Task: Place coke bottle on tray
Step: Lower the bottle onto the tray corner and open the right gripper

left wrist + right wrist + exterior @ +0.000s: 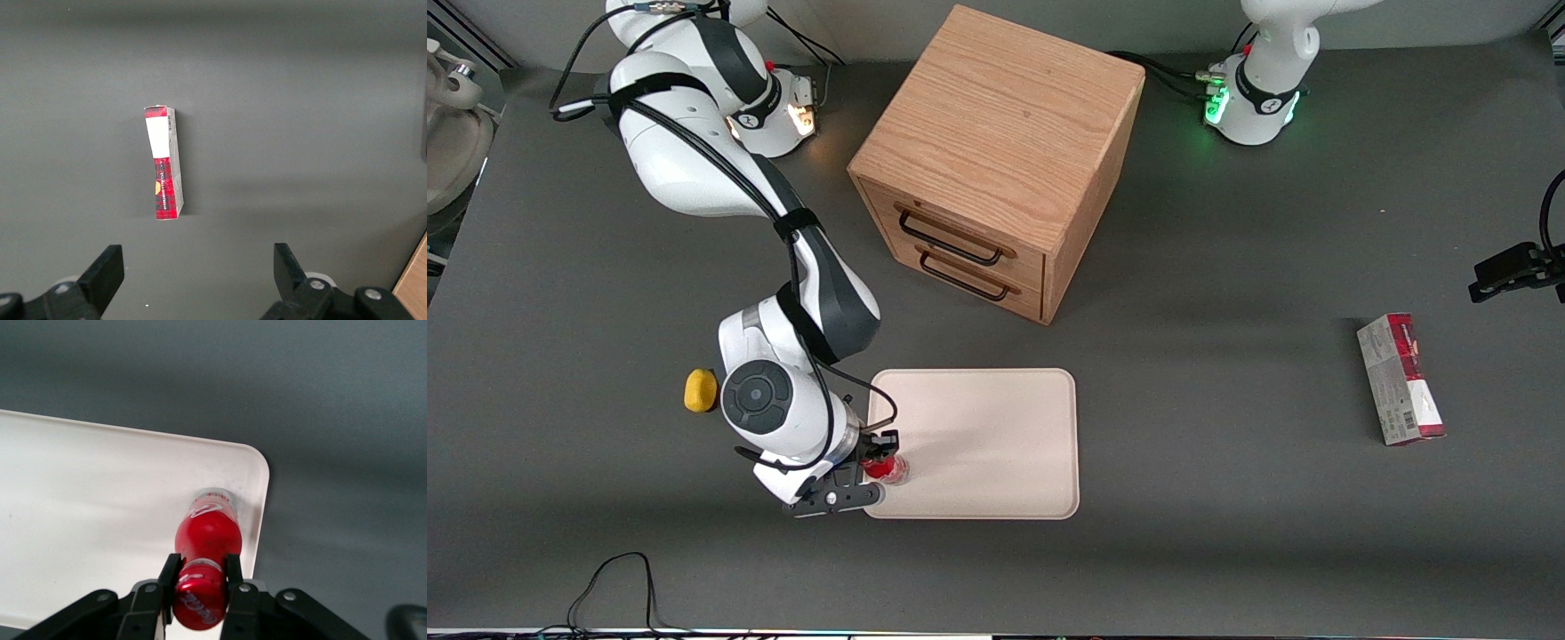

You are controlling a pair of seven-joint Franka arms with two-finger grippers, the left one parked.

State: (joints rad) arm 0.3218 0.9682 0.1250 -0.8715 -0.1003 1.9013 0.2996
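Observation:
The coke bottle (889, 468), tiny with a red cap, red label and clear base, stands on the cream-pinkish tray (996, 427) at the tray's corner nearest the front camera, toward the working arm's end. My right gripper (876, 468) is shut on the bottle's cap and neck. In the right wrist view the fingers (169, 577) press both sides of the red cap, the gripper (200, 577) holds the bottle (208, 527), and its clear base rests on the tray (100, 493) close to the rounded rim corner.
A wooden drawer cabinet (996, 160) stands farther from the front camera than the tray. A yellow lump (701, 389) lies beside my arm's wrist. A red-and-grey carton (1400, 378) lies toward the parked arm's end of the table; it also shows in the left wrist view (163, 163).

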